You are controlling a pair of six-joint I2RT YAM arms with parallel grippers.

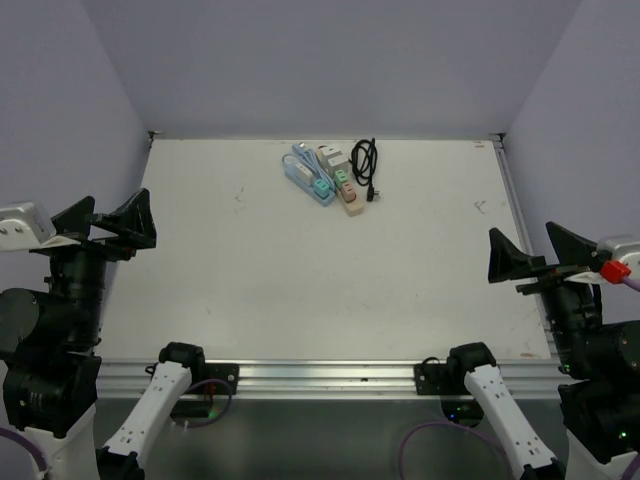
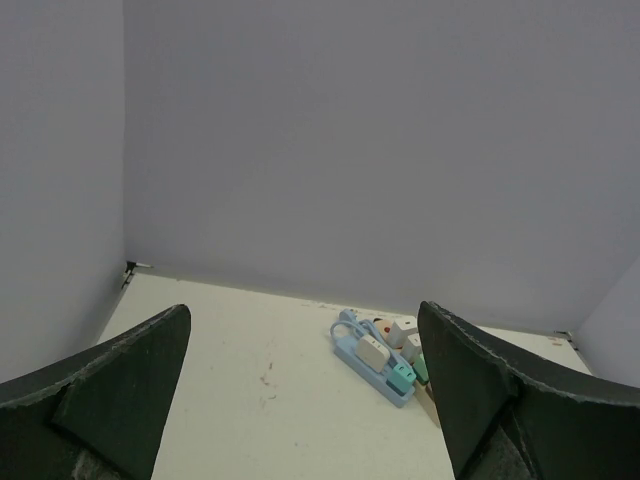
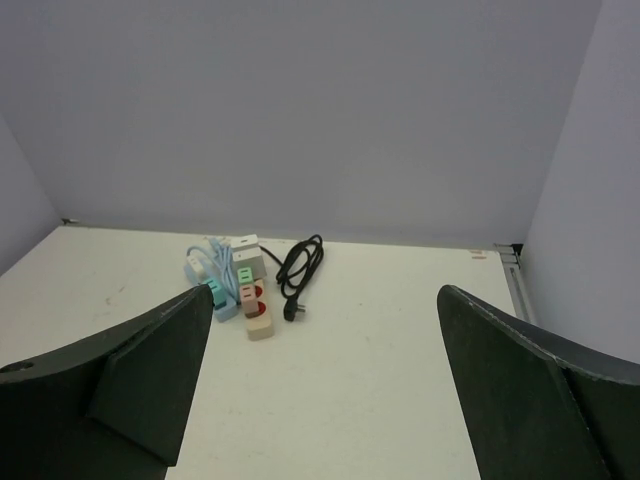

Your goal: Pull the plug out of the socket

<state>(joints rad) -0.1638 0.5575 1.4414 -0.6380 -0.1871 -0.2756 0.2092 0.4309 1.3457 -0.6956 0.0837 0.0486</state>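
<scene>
Presently both jaws are spread, empty. Pale-blue plastic power strip [image 1: 302, 174] at twelve o'clock should be pinned by left gripper [image 1: 108, 222], its teal plug [image 1: 318, 186] drawn straight out by right gripper [image 1: 535, 256].

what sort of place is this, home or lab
Likely a robot lab test cell: a white table boxed in by plain lilac walls, left arm and right arm bolted to a metal rail, power strips staged at the far edge.
</scene>
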